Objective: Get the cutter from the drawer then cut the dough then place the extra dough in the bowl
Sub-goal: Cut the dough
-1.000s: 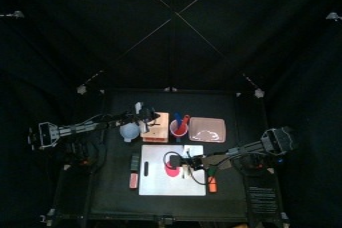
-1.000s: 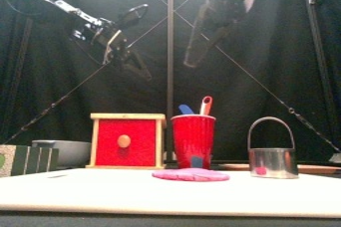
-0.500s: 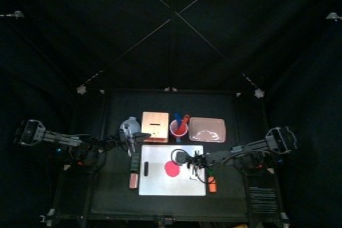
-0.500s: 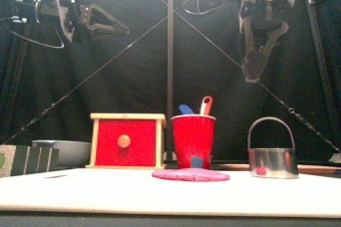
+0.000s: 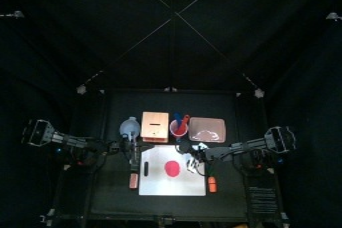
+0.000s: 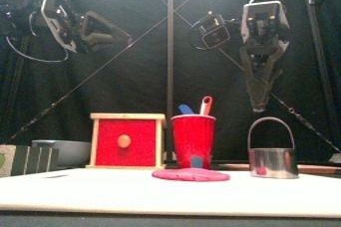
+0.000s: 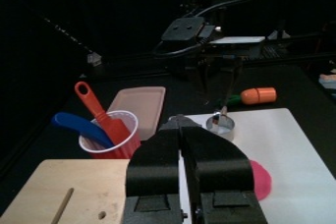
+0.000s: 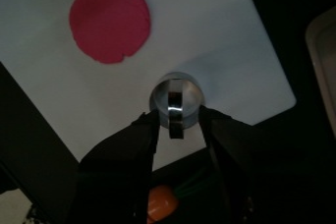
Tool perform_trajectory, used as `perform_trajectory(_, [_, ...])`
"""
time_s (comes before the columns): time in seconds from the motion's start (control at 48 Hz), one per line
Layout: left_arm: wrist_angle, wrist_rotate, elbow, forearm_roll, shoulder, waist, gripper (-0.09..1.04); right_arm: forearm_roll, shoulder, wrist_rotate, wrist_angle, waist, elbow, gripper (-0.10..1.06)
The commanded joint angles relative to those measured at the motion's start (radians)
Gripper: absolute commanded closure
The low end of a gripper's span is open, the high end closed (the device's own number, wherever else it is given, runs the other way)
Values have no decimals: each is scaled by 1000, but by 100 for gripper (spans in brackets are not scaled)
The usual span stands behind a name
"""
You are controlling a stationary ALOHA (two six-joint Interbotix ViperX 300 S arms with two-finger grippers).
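The right gripper (image 6: pixel 254 100) is hanging lower than it was a moment ago. It is right over the cutter (image 6: pixel 272 151) and is not touching it. Its jaws are standing open, and in the right wrist view the cutter is showing in the gap between them. The left gripper (image 7: pixel 184 128) is sitting farther back toward its own side than a second ago. Its jaws are pressed together and are holding nothing. The cutter and the dough (image 6: pixel 190 175) are staying where they were.

The cutter is standing upright on the white cutting board (image 5: pixel 154 184), near the board's back right corner. The dark surface (image 5: pixel 114 197) is starting just beside it. The flat red dough is lying near the middle of the board, well apart from the cutter, with bare white board all around it. An orange toy (image 5: pixel 211 184) is lying just off the board's right edge. Behind the board, the wooden box (image 6: pixel 128 141), the red cup (image 6: pixel 193 139) and the pink tray (image 5: pixel 210 130) are standing in a row. The bowl (image 5: pixel 130 126) is sitting left of the box. The box's red drawer front is looking shut.

In the front view the box is covering part of the bowl. In the top view both grippers are showing small and dark, so their jaws are hard to make out there.
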Motion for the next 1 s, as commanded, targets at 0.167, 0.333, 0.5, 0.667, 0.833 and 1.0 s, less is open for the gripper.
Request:
perform_trajectory(0.167, [-3, -14, -25, 14, 0, 3, 65, 2, 14, 2, -21, 6, 6, 21])
perform_trajectory(0.333, [-3, -14, -25, 11, 2, 11, 65, 3, 46, -2, -21, 8, 21, 22])
perform_trajectory(0.5, [-3, -14, -21, -5, 2, 21, 65, -2, 64, -3, -21, 21, 8, 28])
perform_trajectory(0.667, [-3, -14, -15, -12, 6, 23, 65, 2, 64, -6, -20, 31, -26, 48])
perform_trajectory(0.833, [-2, -15, -14, -21, 37, 23, 65, -34, 69, -34, -21, 61, -104, 53])
perform_trajectory(1.0, [-2, -15, -25, -28, 64, 34, 65, -81, 117, -110, -21, 92, -199, 53])
